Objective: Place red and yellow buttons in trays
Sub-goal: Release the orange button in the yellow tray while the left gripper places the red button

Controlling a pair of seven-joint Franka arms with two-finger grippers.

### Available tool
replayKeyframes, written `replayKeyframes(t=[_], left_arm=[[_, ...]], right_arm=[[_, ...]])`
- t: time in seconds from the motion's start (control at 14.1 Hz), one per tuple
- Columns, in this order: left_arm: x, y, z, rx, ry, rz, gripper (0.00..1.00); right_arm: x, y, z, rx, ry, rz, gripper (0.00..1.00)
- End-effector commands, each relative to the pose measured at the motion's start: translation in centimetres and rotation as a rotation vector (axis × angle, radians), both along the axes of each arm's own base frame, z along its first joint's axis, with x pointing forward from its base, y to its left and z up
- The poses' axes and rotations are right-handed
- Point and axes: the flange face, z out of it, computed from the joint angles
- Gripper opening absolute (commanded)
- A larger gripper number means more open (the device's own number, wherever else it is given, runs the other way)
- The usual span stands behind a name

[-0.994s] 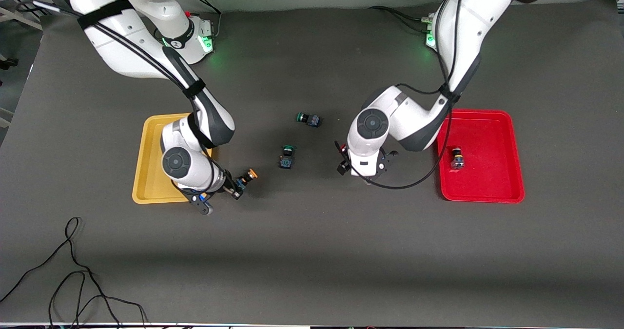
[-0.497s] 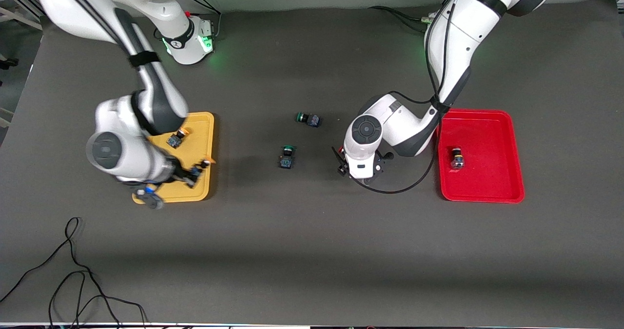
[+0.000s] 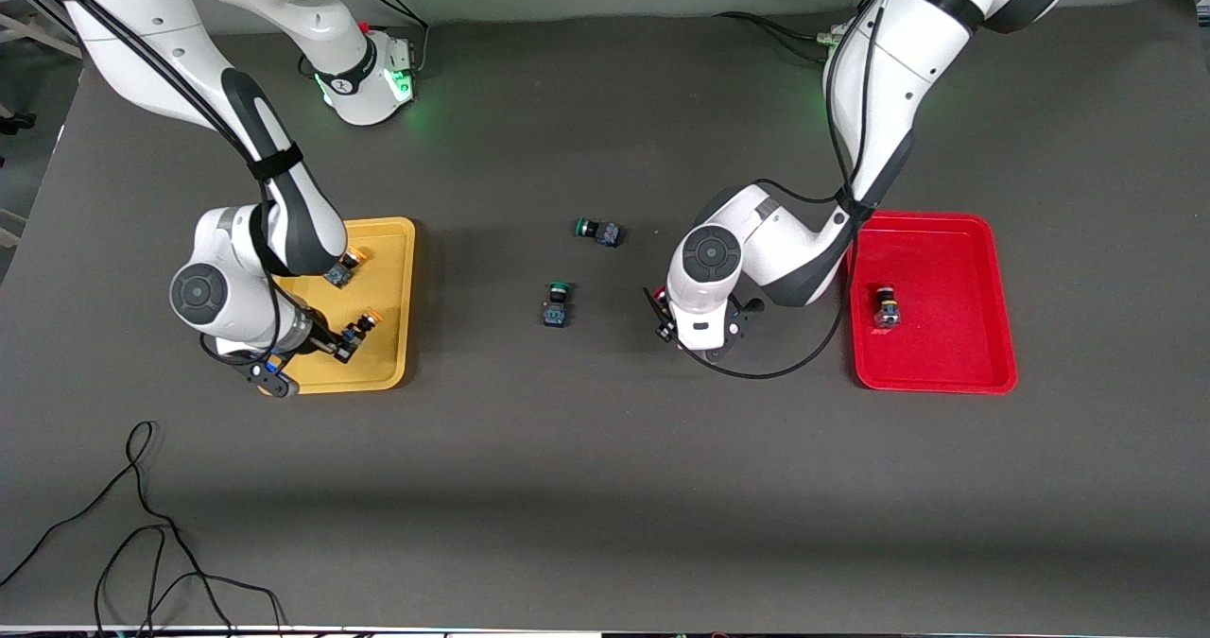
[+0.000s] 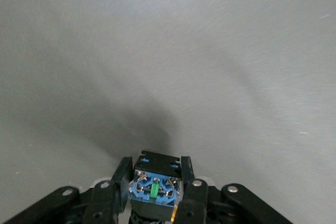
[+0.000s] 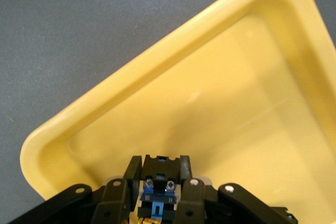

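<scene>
Spanning the table's two ends, the shallow red plastic tray (image 3: 945, 354) holds one red-capped button (image 3: 886, 305), and the shallow yellow plastic tray (image 3: 392, 354) holds one orange-capped button (image 3: 344, 268). The right gripper (image 3: 348, 339) pinches a second orange-capped switch (image 3: 357, 329) over the yellow tray; lowering close before release should stop it rolling. The left gripper (image 4: 155, 184), over bare table, grips a blue-based switch (image 4: 155, 190).

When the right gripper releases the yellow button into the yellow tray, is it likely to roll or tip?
The yellow button, clamped in the right gripper over the yellow tray, looks rigid and probably light. Its round cap may let it tip or roll briefly, but the blocky base and the raised rim should stop it.
</scene>
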Motion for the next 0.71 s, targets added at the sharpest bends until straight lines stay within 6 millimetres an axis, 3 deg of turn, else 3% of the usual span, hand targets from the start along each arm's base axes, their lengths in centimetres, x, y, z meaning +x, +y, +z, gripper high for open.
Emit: replayKeyframes(t=[0.0,0.07,0.21,0.36,0.5,0.64], left_arm=[[1.2,0.4,8.0,0.018,-0.021,-0.145,0.02],[1.6,1.3,10.4,-0.016,-0.009,-0.22,0.0],[2.4,5.6,14.6,-0.068,0.045,-0.388,0.0],[3.0,11.2,17.5,-0.099,0.111,-0.519,0.0],[1.8,17.7,19.4,-0.082,0.137,-0.61,0.0],[0.7,24.2,19.9,-0.064,0.136,-0.672,0.0]], right_arm=[[0.2,-1.1,1.1,0.012,-0.015,0.029,0.18],[0.3,-2.0,1.3,0.008,-0.016,0.049,0.18],[0.3,-3.1,1.1,0.005,-0.015,0.063,0.23],[0.4,-3.2,0.7,0.026,-0.015,0.034,0.68],[0.4,-3.2,0.6,0.035,-0.014,0.021,1.0],[0.6,-3.2,1.5,0.038,-0.023,0.023,1.0]])
